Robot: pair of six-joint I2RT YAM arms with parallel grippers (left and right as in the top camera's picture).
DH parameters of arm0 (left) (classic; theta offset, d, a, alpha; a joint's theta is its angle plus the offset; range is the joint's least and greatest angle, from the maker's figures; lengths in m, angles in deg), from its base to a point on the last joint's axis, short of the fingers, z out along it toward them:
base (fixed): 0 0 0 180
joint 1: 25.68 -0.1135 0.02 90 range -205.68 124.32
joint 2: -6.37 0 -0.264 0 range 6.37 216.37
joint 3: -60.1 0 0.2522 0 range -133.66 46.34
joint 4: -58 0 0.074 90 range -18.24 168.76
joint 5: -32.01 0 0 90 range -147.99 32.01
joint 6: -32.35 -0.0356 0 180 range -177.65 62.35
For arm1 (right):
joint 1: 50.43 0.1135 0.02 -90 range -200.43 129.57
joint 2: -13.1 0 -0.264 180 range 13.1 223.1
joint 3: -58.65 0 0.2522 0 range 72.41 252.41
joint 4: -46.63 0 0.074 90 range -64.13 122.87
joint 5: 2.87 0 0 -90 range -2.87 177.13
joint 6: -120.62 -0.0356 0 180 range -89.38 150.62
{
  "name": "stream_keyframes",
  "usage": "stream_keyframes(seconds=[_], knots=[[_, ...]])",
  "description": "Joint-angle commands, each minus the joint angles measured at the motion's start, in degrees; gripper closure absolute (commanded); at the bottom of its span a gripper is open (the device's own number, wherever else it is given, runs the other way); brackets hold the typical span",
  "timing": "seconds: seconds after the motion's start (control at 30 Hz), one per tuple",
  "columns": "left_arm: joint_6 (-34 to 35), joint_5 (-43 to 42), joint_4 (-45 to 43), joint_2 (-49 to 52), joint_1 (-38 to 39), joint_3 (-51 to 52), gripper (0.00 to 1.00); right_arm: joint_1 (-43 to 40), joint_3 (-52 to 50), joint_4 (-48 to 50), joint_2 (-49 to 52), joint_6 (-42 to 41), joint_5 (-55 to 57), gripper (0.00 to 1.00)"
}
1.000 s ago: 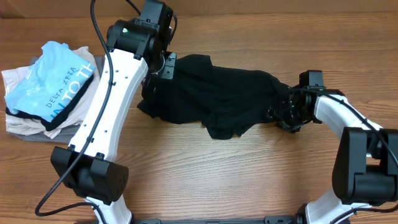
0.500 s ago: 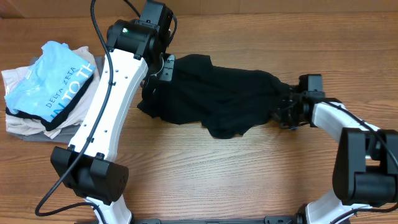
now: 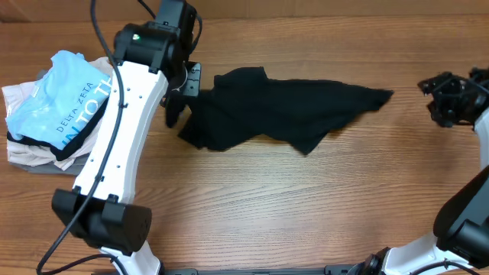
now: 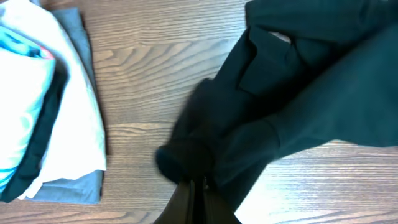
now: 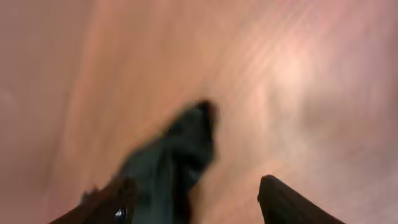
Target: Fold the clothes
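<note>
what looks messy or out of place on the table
The black T-shirt lies bunched and twisted, not flat. At the left, the blue shirt sits askew on the clothes pile.

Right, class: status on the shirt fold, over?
Left gripper shut on black T-shirt, left end. Right gripper open, clear of it. Shirt spread lengthwise, unfolded. Garment pile at left, apart from shirt.

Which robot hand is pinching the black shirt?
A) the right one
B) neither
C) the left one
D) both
C: the left hand is shut on a bunch of the shirt, while the right hand is open and off to the side, not touching it.
</note>
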Motion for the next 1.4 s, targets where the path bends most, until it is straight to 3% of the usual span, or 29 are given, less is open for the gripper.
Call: stream_keyframes(seconds=[0.0, 0.2, 0.3, 0.53, 0.7, 1.07, 1.3, 1.37], knots=[[-1.1, 1.3, -0.3, -2.0, -0.3, -0.8, 0.96, 1.4, -0.3, -4.7, -0.3, 3.4, -3.6, 0.34], [-1.1, -0.2, -1.3, -2.0, -0.3, -0.8, 0.96, 8.9, -4.0, -16.4, -0.3, 8.2, -3.7, 0.37], [-1.1, -1.3, -1.9, -2.0, -0.3, -0.8, 0.96, 15.8, -8.2, -17.4, -0.3, 9.1, -3.7, 0.39], [-1.1, -1.7, -1.9, -2.0, -0.2, -0.8, 0.96, 31.4, -17.9, -6.8, -0.3, 4.2, -3.8, 0.51], [-1.1, -1.8, -1.6, -2.0, -0.2, -0.8, 0.96, 37.7, -20.8, 0.6, -0.3, -5.5, -4.8, 0.52], [-1.1, -3.2, -1.5, -2.0, -0.2, -0.8, 0.96, 39.9, -23.5, 8.1, -0.2, -18.3, -1.9, 0.53], [-1.1, -3.2, -1.4, -2.0, -0.2, -0.8, 0.96, 39.9, -24.6, 8.7, -0.2, -20.3, -2.0, 0.73], [-1.1, -3.2, -1.4, -2.0, -0.2, -0.8, 0.96, 39.9, -24.6, 8.7, -0.2, -20.3, -1.6, 0.73]])
